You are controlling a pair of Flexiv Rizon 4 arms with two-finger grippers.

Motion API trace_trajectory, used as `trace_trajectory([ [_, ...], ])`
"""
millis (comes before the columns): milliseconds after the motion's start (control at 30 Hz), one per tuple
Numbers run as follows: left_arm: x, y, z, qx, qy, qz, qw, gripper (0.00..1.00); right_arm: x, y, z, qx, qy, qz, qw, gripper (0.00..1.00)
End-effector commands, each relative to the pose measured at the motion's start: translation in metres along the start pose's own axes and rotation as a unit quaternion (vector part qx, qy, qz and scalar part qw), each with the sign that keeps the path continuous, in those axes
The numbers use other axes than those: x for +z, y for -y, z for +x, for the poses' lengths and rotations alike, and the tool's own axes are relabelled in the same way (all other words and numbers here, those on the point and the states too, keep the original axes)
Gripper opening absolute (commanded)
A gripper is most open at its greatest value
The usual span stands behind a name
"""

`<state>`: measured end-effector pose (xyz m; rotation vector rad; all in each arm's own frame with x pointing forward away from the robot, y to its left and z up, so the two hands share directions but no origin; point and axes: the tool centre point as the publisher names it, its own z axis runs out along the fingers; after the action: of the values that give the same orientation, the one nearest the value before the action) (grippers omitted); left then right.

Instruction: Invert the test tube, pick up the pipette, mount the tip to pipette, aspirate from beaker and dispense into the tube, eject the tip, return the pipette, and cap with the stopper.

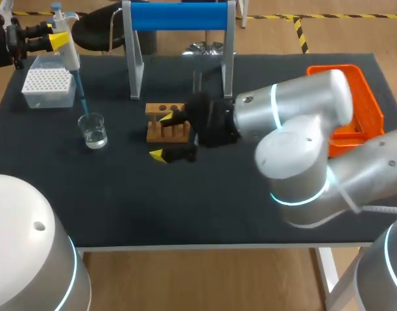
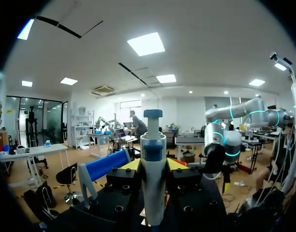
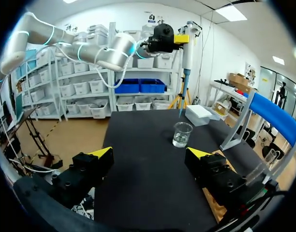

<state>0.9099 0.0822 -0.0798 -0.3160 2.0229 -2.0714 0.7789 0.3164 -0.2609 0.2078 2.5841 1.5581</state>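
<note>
The left jaws pinch the stiff, light pipette point(image 1: 67, 42) at its upper body; its tip point(image 1: 82, 97) hangs below them over the beaker point(image 1: 93, 129). That thin glass would likely tip easily; the right jaws stand spread, empty.

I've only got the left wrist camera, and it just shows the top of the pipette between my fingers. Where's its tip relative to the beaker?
Observer: The blue tip hangs just above the beaker, not dipped in.
Operator: Anything in the beaker?
Observer: Yes, the right wrist view shows clear liquid in its lower part.
Operator: And my other arm?
Observer: The right gripper is open at the wooden rack, one finger over it, one in front of it.
</note>
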Motion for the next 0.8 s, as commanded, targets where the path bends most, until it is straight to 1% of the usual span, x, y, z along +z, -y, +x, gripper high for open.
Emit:
trace_trajectory([
  [33, -0.001, 0.0, -0.001, 0.0, -0.002, 0.0, 1.0, 0.0, 0.056, -0.004, -0.001, -0.003, 0.027, 0.032, 0.999, 1.0],
  [300, -0.001, 0.0, -0.001, 0.0, -0.002, 0.0, 1.0, 0.0, 0.077, -0.006, -0.017, -0.004, 0.051, 0.045, 0.998, 1.0],
  [500, -0.001, 0.0, -0.001, 0.0, -0.002, 0.0, 1.0, 0.0, 0.086, -0.005, -0.028, 0.004, 0.06, 0.042, 0.997, 1.0],
  [800, -0.001, 0.0, -0.001, 0.0, -0.002, 0.0, 1.0, 0.0, 0.094, -0.001, -0.032, 0.011, 0.061, 0.042, 0.997, 1.0],
])
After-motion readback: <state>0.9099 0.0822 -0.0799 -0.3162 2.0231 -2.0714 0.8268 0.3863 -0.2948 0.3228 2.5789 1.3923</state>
